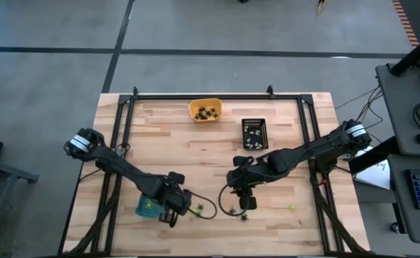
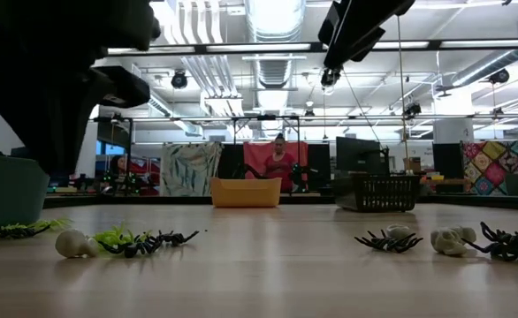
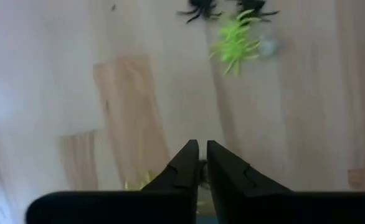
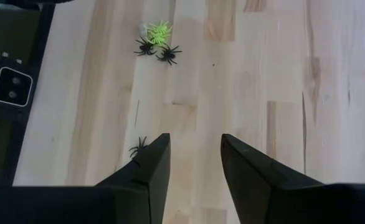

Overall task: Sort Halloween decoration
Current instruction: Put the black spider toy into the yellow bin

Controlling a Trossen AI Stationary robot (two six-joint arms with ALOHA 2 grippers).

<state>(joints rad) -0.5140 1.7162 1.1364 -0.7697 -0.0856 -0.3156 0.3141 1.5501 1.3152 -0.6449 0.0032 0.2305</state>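
Note:
Tiny Halloween trinkets lie loose on the wooden table: a lime-green spider (image 3: pixel 235 40) beside two black spiders (image 4: pixel 168 54), one black spider (image 4: pixel 137 148), and whitish pieces (image 2: pixel 453 240) near the front. My left gripper (image 3: pixel 202 146) points down at the right edge of the blue tray (image 1: pixel 147 206). Its fingers are shut and nothing shows plainly between them. My right gripper (image 4: pixel 195 140) hangs open above the table's middle front (image 1: pixel 244 199). The single black spider lies just outside one of its fingers, untouched.
An orange tray (image 1: pixel 205 110) and a black basket tray (image 1: pixel 254 133) holding trinkets stand at the far side. More trinkets lie near the front edge (image 1: pixel 292 208). A black frame rail (image 1: pixel 217 97) runs along the far edge. A person (image 2: pixel 281 163) stands in the room beyond the table.

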